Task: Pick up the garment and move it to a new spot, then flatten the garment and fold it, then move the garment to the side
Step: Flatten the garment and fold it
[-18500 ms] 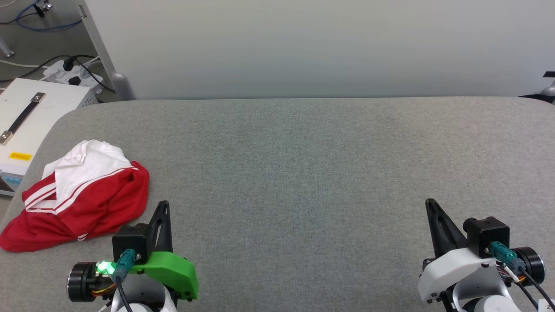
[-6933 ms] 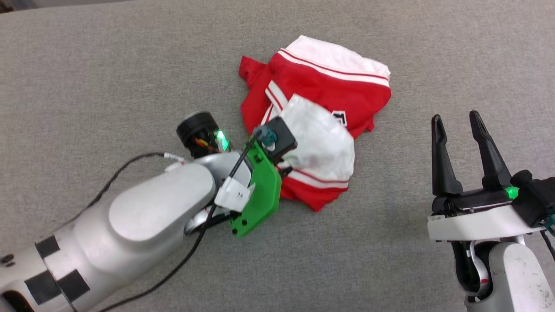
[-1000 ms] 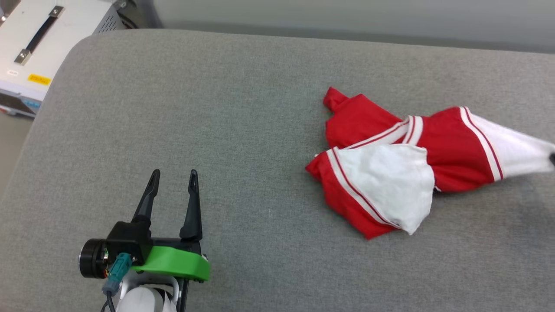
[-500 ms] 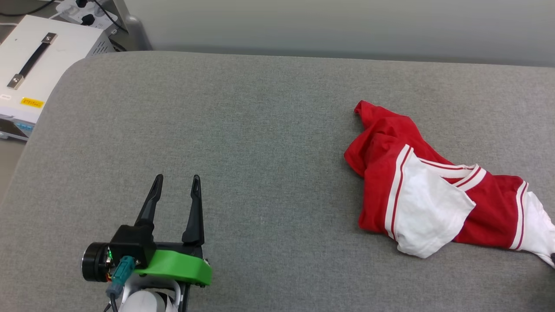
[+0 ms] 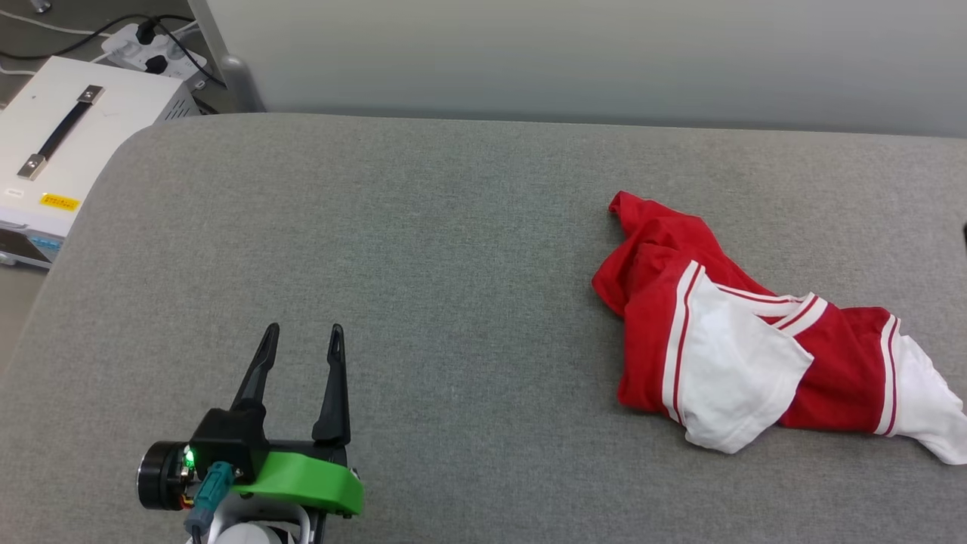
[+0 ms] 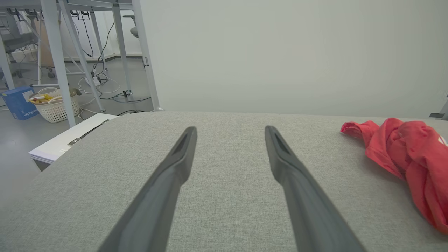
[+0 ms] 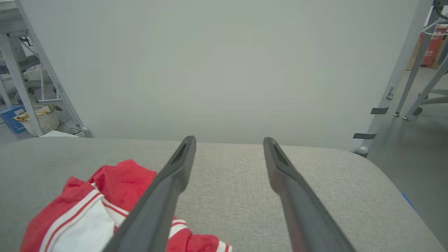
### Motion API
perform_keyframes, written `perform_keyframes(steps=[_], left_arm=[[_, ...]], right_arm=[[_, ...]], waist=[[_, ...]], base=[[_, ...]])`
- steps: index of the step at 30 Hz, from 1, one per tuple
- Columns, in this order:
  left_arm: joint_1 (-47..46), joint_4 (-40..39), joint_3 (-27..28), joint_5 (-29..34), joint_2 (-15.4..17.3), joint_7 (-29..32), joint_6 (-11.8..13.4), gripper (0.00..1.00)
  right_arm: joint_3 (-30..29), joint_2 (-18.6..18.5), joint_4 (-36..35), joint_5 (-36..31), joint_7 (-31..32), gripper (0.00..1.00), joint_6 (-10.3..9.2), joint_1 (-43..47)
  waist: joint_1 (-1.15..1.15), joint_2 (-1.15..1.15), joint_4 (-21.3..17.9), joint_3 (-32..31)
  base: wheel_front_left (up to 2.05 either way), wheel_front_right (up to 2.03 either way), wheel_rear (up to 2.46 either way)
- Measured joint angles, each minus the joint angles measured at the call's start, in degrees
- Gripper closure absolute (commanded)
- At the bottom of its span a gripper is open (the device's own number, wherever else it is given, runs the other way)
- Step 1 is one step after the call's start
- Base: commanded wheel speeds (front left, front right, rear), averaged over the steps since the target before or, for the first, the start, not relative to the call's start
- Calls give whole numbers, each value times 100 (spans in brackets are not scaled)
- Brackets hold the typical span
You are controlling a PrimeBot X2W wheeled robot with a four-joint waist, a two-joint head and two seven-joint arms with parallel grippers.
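1. Head view: the red jersey T-shirt point(image 5: 725, 355) lies bunched up on the right of the grey table point(image 5: 453, 264).
2. Left gripper point(image 5: 303, 331) and right gripper point(image 7: 228, 139) are wide open, holding nothing.
3. To flatten it, pinch two edges and pull gently apart.

garment point(image 5: 729, 370) bunched, sleeve tip cropped at head view's right edge

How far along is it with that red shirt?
Moved: the garment, earlier at the left end of the table, now lies crumpled at its right. In hand: nothing; left gripper and right gripper stand open, empty. Left: flattening, folding, setting aside.
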Motion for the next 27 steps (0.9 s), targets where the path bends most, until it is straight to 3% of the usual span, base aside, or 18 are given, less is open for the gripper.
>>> perform_keyframes(steps=[5,9,13,17,18,27], left_arm=[[2,-26,24,1,1,0,1,0],[-10,-29,5,22,0,0,0,0],[-63,-40,-44,37,0,0,-5,0],[-121,-60,-60,34,0,0,-1,0],[-158,-71,-74,11,0,0,5,0],[-531,-79,-170,-57,0,0,33,0]], right_arm=[[198,140,-1638,-347,1294,0,1,1],[767,-127,-2464,-345,2778,0,1,-170],[1321,-514,-2832,-260,4172,0,0,-494],[1962,-744,-2989,-180,5209,0,1,-603],[2446,-773,-2887,-125,5549,0,1,-686],[3562,-545,-1392,-51,5506,0,0,-1266]], waist=[[0,0,0,63],[0,0,8,158],[0,0,52,274],[0,0,122,404],[0,0,162,524],[1,0,299,992]], base=[[0,0,0],[0,0,0],[0,0,0],[0,0,0],[0,0,0],[0,0,0]])
